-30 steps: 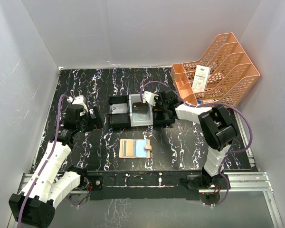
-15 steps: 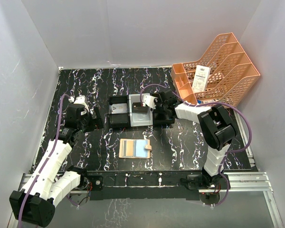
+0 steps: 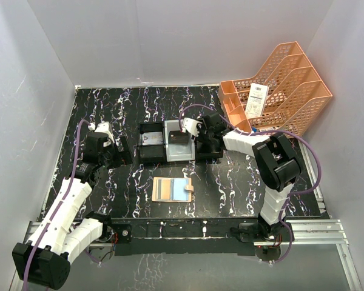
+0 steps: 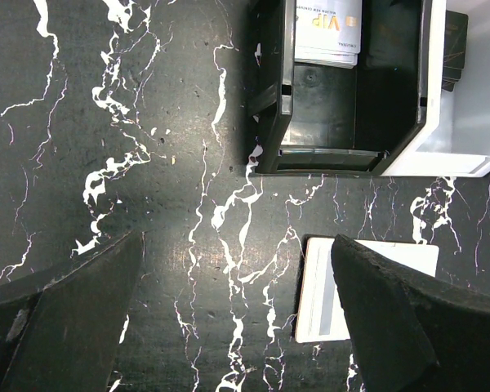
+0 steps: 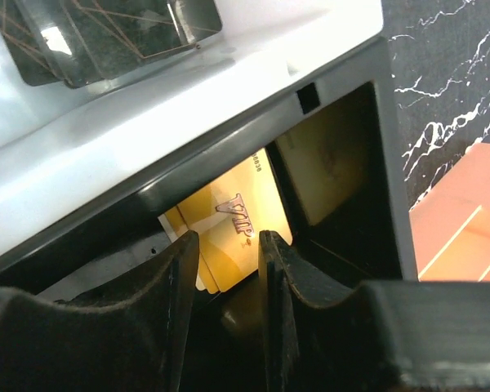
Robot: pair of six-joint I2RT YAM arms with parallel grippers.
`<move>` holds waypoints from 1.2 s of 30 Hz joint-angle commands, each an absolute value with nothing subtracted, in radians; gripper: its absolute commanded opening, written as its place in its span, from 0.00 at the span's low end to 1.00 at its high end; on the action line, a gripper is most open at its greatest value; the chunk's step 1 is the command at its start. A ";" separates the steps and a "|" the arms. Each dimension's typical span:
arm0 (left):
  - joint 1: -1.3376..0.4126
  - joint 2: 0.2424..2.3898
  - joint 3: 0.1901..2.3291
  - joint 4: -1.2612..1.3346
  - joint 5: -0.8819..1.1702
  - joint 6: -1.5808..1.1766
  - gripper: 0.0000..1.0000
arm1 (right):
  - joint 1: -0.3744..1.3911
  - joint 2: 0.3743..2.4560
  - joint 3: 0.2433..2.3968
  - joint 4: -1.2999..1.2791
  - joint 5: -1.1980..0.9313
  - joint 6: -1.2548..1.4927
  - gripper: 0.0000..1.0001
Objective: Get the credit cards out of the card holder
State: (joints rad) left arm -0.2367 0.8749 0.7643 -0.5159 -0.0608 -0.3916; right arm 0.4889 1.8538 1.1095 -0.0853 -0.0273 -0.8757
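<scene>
The tan card holder lies open on the table in front of the tray; its pale left part shows beside my left finger. My left gripper hovers open over bare table left of it, also. My right gripper reaches into the tray's right black compartment, jaws parted, touching nothing. A gold credit card lies flat there beyond the fingertips. A black credit card rests in the white middle compartment. A silvery card lies in the left compartment.
The black-and-grey three-compartment tray stands mid-table behind the card holder. An orange file rack with a white receipt fills the back right corner. White walls close in the table on three sides.
My right gripper's jaws have parted, and the gold card now lies free in the right compartment. The left arm and the card holder have not moved.
</scene>
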 commanded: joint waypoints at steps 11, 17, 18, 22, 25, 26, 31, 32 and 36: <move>-0.230 0.847 0.754 -0.505 -0.054 -0.377 0.99 | 0.485 1.587 1.124 0.130 0.117 -0.215 0.47; -0.230 0.815 0.755 -0.513 -0.093 -0.386 0.99 | 0.485 1.473 1.217 -0.095 0.106 0.305 0.64; -0.231 0.811 0.756 -0.517 -0.102 -0.388 0.99 | 0.485 1.452 1.207 -0.099 0.054 0.332 0.84; -0.231 0.797 0.761 -0.531 -0.131 -0.397 0.99 | 0.483 1.321 1.013 0.053 -0.097 0.536 0.98; -0.231 0.786 0.761 -0.538 -0.147 -0.402 0.99 | 0.483 1.261 0.874 0.180 -0.177 0.739 0.98; -0.230 0.782 0.763 -0.540 -0.148 -0.403 0.99 | 0.483 1.252 0.874 0.127 -0.159 0.801 0.98; -0.231 0.788 0.767 -0.561 -0.158 -0.419 0.99 | 0.621 1.185 0.867 -0.027 0.023 0.832 0.96; -0.230 0.791 0.772 -0.571 -0.170 -0.423 0.99 | 0.663 1.176 0.871 -0.056 0.077 0.823 0.95; -0.231 0.775 0.773 -0.590 -0.201 -0.441 0.99 | 0.837 1.226 0.951 -0.241 0.188 0.834 0.86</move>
